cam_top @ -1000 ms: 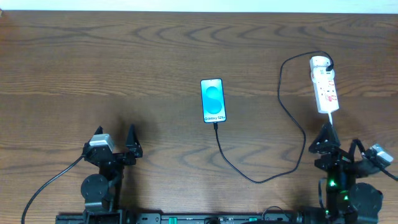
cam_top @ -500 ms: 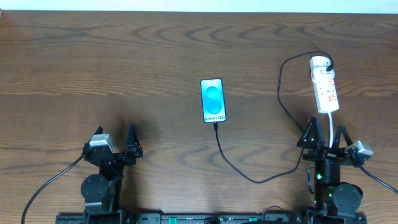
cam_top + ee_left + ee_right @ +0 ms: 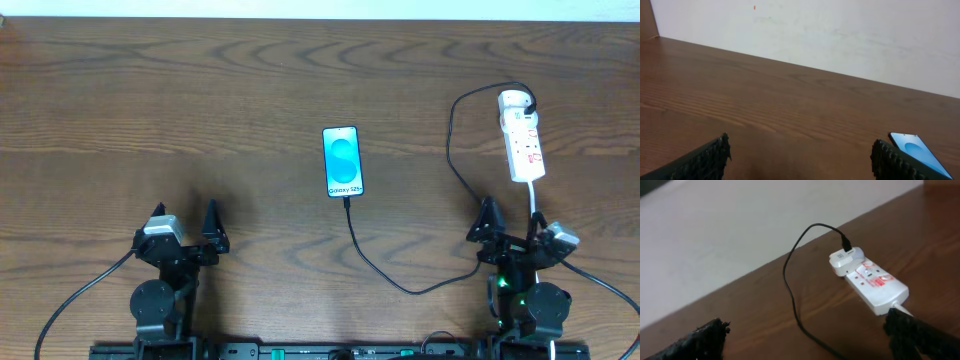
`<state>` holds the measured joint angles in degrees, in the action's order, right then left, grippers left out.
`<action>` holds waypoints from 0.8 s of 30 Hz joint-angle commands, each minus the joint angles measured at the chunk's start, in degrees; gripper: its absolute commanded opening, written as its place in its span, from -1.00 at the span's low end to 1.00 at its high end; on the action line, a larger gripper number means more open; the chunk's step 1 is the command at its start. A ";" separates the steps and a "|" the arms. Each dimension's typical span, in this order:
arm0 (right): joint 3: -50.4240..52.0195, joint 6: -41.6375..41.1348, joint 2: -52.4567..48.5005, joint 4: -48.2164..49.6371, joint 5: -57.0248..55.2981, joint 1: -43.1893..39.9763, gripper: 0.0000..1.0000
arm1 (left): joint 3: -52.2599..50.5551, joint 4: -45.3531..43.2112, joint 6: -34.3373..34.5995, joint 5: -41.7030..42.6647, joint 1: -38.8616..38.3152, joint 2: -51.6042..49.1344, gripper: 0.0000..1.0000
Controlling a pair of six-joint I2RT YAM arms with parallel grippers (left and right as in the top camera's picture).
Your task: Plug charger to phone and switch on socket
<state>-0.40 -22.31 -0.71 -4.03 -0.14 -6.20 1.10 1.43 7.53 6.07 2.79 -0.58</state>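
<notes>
1. The phone (image 3: 341, 160) lies face-up in the middle of the tabletop (image 3: 200, 90). The thin black charger (image 3: 403, 287) runs from its near edge in a loose loop to the socket (image 3: 523, 142) at far right. Whether the plug tip is fully seated cannot be told.
2. The charger looks light and limp, so it is best pinched on the stiff tip just behind the connector, not along the slack. The phone, probably slick and light, is likely to slide unless braced by its black edges. The socket strip looks light too, so a switch press should go straight down or the strip may skate.
3. The left gripper (image 3: 185, 218) and the right gripper (image 3: 515, 225) both show jaws spread wide, holding nothing.
4. Compared with a second ago, the right arm has swung leftward and now sits just short of the socket's near end. The left arm, phone, charger and socket are unmoved.
</notes>
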 commanded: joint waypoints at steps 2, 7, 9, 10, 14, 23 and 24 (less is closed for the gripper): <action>0.11 11.56 0.42 -0.28 -0.33 1.57 0.99 | -0.87 2.01 0.07 1.01 -0.24 0.37 0.82; 0.11 15.72 0.42 -0.33 -0.26 3.06 0.98 | -0.87 2.01 0.07 0.98 -0.24 0.37 0.82; 0.11 17.16 0.42 -0.33 -0.28 3.82 0.98 | -0.87 1.99 0.09 0.98 -0.24 0.37 0.82; 0.11 17.68 0.42 -0.33 -0.28 4.13 0.98 | -0.87 1.99 0.09 0.98 -0.24 0.37 0.82; 0.11 19.15 0.42 -0.35 -0.11 4.81 0.99 | -0.87 1.99 0.09 1.01 -0.24 0.37 0.82; 0.13 21.73 0.42 -0.28 0.31 4.81 0.98 | -0.87 2.01 0.09 0.98 -0.24 0.37 0.82; 0.13 21.73 0.42 -0.28 0.31 4.81 0.99 | -0.87 1.99 0.09 1.01 -0.24 0.35 0.82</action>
<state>-0.40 -2.26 -0.71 -4.05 0.03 -1.89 1.10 1.43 7.53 6.07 2.79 -0.58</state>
